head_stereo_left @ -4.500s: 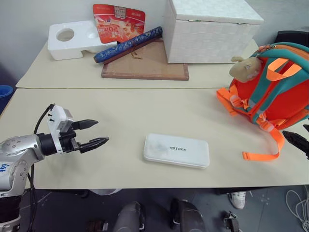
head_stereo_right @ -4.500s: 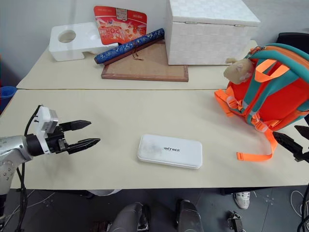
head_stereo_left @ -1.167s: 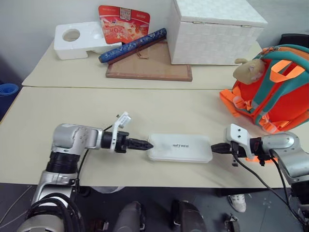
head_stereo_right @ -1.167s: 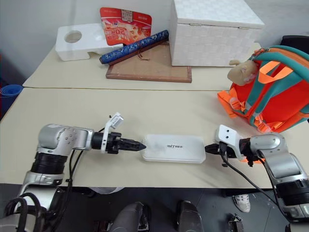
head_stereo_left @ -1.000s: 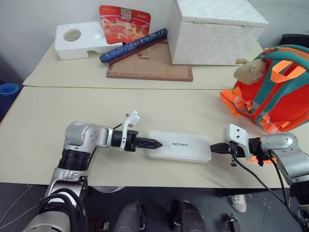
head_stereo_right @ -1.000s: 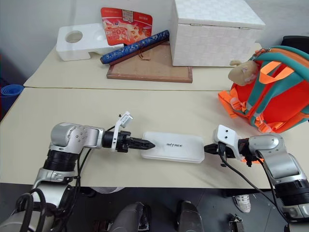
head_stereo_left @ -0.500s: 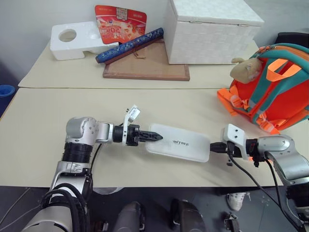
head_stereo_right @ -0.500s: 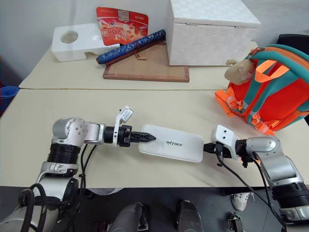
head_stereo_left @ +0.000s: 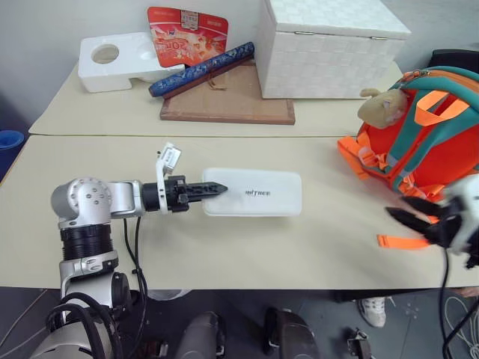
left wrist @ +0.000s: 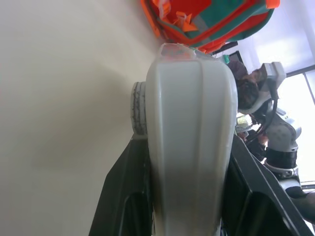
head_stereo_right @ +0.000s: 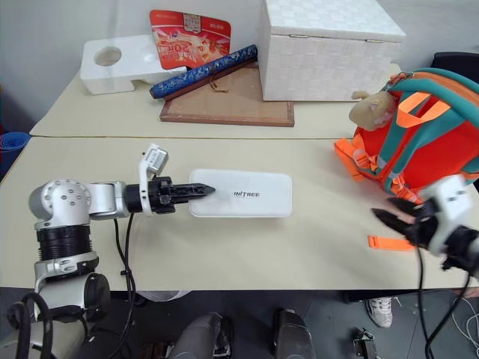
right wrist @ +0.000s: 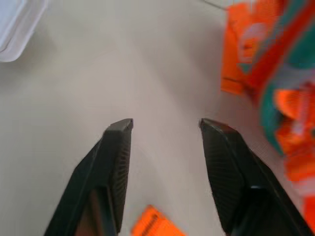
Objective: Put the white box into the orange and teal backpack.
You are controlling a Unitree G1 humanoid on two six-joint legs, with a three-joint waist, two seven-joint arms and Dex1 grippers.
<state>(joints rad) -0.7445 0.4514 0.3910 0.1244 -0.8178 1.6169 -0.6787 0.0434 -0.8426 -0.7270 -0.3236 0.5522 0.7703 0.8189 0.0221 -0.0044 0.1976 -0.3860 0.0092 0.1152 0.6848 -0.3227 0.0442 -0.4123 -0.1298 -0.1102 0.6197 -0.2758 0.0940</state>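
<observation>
Left gripper point(head_stereo_left: 213, 188): clamped on the near short end of the white box point(head_stereo_left: 254, 192), one black finger on either flat face, as the left wrist view shows edge-on.
White box: lifted clear of the tabletop point(head_stereo_left: 224, 247) and held out level ahead of the left gripper; half a second ago its far end was still down beside the right gripper.
Right gripper point(head_stereo_right: 394, 212): jaws apart and empty, with bare tabletop between its fingers point(right wrist: 115, 162) in the right wrist view. A second ago it was shut at the box's far end; it has since pulled away toward the bag.
What that means: the box now hangs from one arm alone. Pickup looks done, and the carry across to the bag remains.
Loose orange strap point(head_stereo_left: 404, 241): lies on the tabletop just under the right gripper, untouched.
Orange and teal backpack point(head_stereo_left: 419, 142): stands upright just beyond the right gripper, well apart from the box, with a beige plush toy point(head_stereo_left: 382, 107) at its top.
Hard to make out: no open mouth or zip can be seen, so whether the bag is ready to take the box cannot be told. Its far side is cut off by the frame.
Beyond the left gripper: a white foam block point(head_stereo_left: 112, 61), red card point(head_stereo_left: 183, 34), blue roll point(head_stereo_left: 200, 69), wooden board point(head_stereo_left: 228, 101) and large white woven box point(head_stereo_left: 329, 45), all untouched.
</observation>
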